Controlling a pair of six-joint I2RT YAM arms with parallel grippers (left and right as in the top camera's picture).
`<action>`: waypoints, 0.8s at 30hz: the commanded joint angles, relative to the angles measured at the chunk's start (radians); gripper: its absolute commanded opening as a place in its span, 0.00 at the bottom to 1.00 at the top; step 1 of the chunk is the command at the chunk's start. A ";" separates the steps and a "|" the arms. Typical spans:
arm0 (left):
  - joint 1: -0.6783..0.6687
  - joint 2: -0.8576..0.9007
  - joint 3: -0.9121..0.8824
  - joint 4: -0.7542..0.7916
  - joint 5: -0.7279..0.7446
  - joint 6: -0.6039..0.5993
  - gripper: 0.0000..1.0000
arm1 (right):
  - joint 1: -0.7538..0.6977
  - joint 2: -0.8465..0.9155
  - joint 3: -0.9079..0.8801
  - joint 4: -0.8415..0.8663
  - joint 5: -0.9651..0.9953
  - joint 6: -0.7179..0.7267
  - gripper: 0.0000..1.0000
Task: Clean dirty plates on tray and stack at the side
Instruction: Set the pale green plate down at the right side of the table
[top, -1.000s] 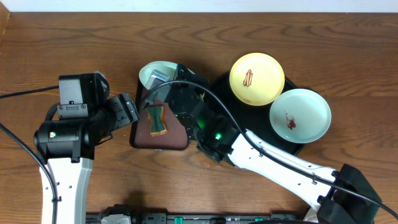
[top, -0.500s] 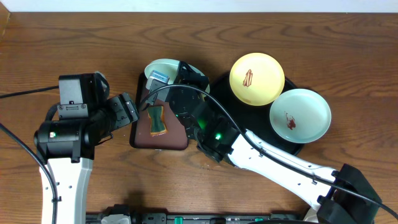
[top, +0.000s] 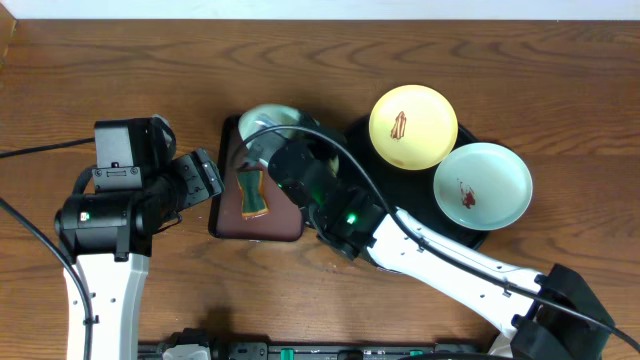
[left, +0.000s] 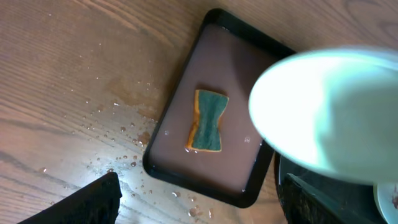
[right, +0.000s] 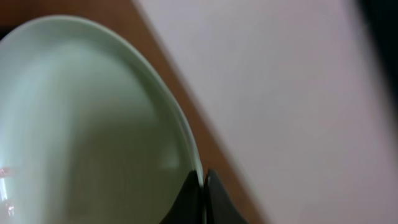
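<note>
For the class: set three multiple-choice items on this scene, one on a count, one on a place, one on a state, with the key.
1. How many plates rest on the round black tray?
A) one B) two C) three
2. Where does the sponge lie?
A) on the round black tray B) on a plate C) on the brown rectangular tray
3. How do the right gripper jaws stand?
A) shut on a mint plate rim B) open and empty C) shut on the sponge

Key: 1 B, the yellow plate and the other mint plate lie there; 2 C, the left wrist view shows it mid-tray; 3 A, the right wrist view shows the rim pinched.
</note>
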 joint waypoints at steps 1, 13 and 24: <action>0.003 0.001 0.013 -0.002 -0.008 0.013 0.82 | -0.075 -0.025 0.004 -0.103 -0.155 0.545 0.01; 0.003 0.001 0.013 -0.002 -0.008 0.013 0.82 | -0.778 -0.266 0.004 -0.468 -0.951 1.102 0.01; 0.003 0.001 0.013 -0.002 -0.008 0.013 0.83 | -1.575 -0.146 0.002 -0.689 -1.066 1.043 0.01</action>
